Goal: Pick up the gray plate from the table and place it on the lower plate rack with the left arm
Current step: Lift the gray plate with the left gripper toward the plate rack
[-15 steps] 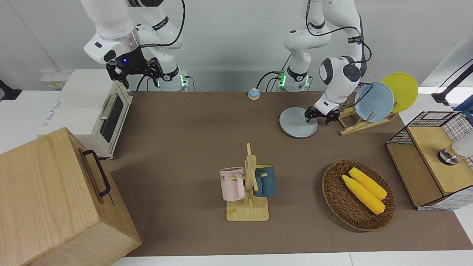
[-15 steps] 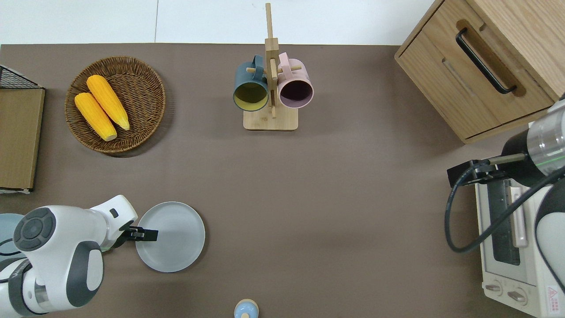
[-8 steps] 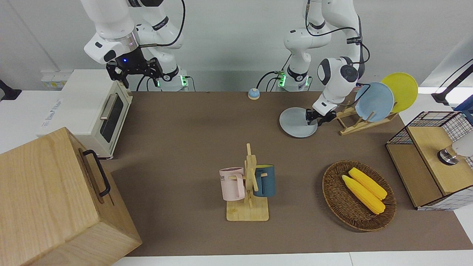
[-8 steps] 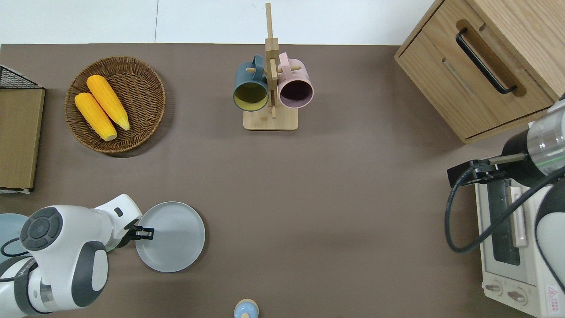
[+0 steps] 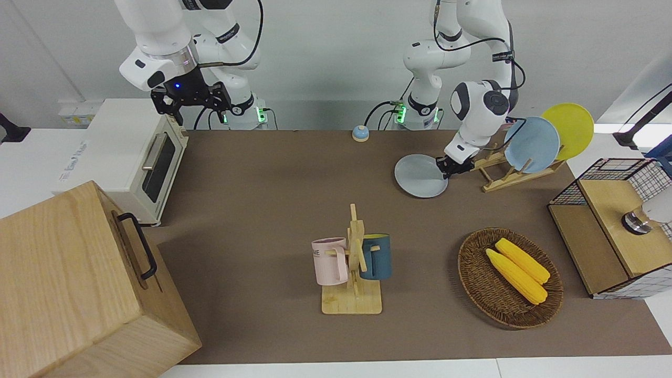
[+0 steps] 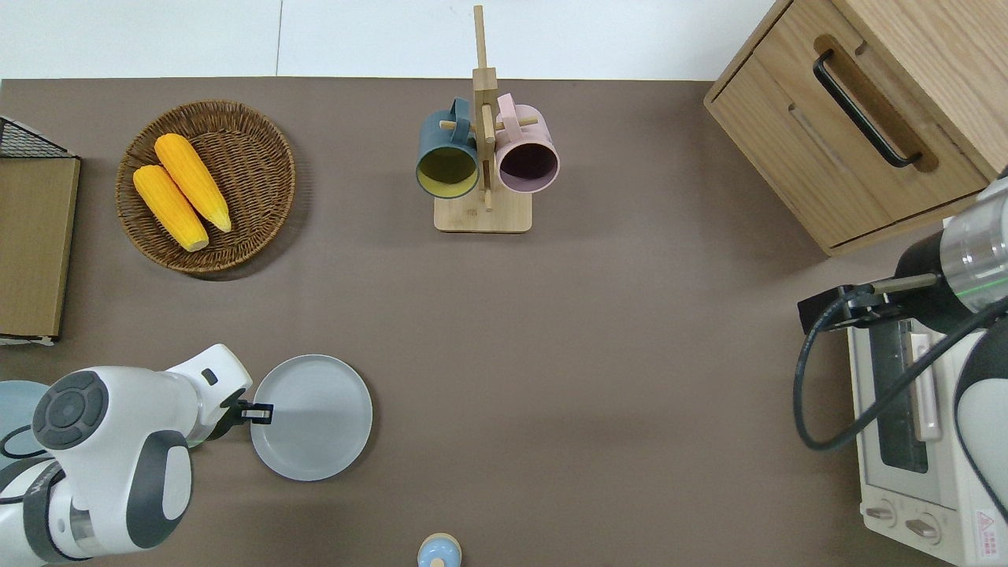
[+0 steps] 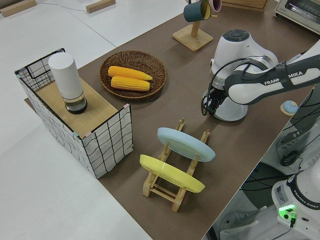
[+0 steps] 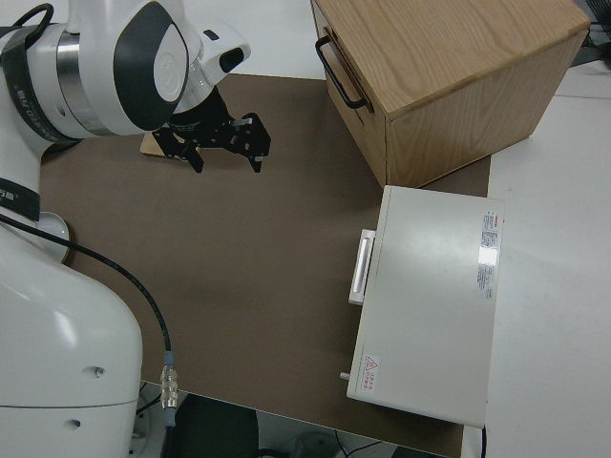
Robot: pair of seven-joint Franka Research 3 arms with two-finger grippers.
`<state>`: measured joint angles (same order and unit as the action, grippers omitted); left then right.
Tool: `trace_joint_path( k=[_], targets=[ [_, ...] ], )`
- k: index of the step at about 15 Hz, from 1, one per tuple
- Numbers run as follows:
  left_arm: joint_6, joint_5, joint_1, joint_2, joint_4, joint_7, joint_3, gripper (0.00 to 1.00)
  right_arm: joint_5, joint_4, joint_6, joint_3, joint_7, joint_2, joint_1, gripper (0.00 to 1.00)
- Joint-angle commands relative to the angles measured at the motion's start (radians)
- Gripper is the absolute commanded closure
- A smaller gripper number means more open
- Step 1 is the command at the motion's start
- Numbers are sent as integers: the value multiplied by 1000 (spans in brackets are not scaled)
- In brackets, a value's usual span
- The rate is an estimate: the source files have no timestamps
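The gray plate (image 5: 418,176) (image 6: 313,417) is held at its rim by my left gripper (image 5: 445,167) (image 6: 256,411), which is shut on the edge toward the left arm's end of the table. The plate looks raised a little off the brown table (image 5: 273,199). The lower plate rack (image 5: 508,177) (image 7: 161,192) stands beside it, toward the left arm's end. A light-blue plate (image 5: 531,144) and a yellow plate (image 5: 569,128) lean in the rack. My right gripper (image 5: 191,102) (image 8: 224,143) is parked with its fingers open.
A mug stand (image 5: 353,273) with a pink and a dark blue mug is mid-table. A wicker basket (image 5: 475,273) holds two corn cobs. A wire-sided box (image 5: 609,226), a toaster oven (image 5: 131,152), a wooden cabinet (image 5: 68,283) and a small blue bell (image 5: 360,133) line the edges.
The left gripper closed on the plate's rim. The plate then rose slightly and shifted a little away from the rack. The right arm stayed still.
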<state>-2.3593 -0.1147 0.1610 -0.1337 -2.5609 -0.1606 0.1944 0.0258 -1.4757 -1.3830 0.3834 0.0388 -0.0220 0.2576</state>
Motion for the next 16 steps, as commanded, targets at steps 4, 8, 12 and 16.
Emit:
trace_joint_path(
  k=[4,8,12,16],
  targets=[
    [24,1,2,-18,28,-7,-16,1000,6,8,12,22,12,2,25,17],
    [122,4,5,-24,111,-5,-23,1000,6,6,12,22,12,4,25,17],
    [248,4,14,-40,208,-5,-24,1000,6,8,12,22,12,2,25,17],
    [409,4,26,-47,333,-5,-24,1000,6,8,12,22,12,2,25,17]
  ],
)
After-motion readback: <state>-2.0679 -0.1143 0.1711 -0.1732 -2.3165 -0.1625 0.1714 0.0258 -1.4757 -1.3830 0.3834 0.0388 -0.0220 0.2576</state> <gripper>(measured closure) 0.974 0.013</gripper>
